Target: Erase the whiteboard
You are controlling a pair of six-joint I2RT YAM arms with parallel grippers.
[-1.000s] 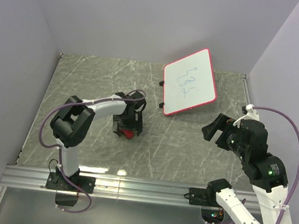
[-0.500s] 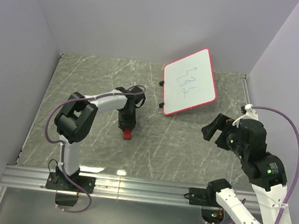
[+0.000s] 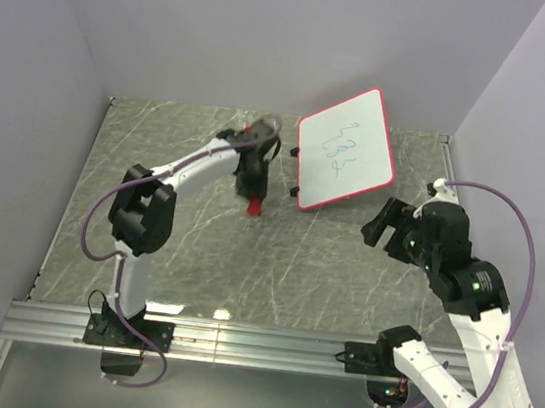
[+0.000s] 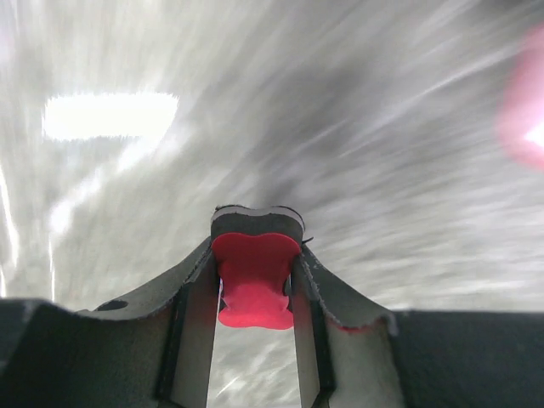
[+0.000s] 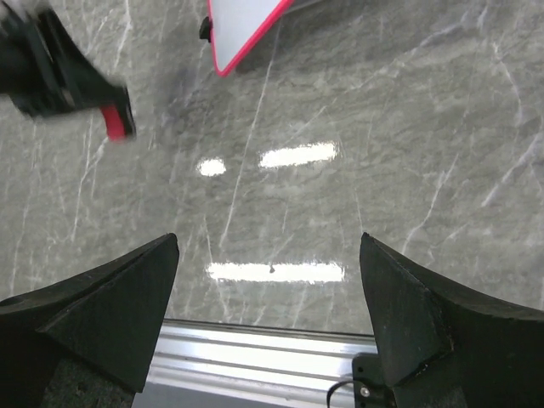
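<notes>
The whiteboard [image 3: 346, 149] sits on the far right part of the grey marbled desk [image 3: 159, 162], turned at an angle, with blue scribbles [image 3: 340, 145] on its white face and small black clips along its left rim. The left pincer [image 3: 253, 187] hangs just beside that left rim, its jaws clamped on a small red eraser [image 3: 254, 205] that points down toward the desk. The right pincer [image 3: 383, 227] hovers near the board's lower right corner, its jaws spread wide and holding nothing.
</notes>
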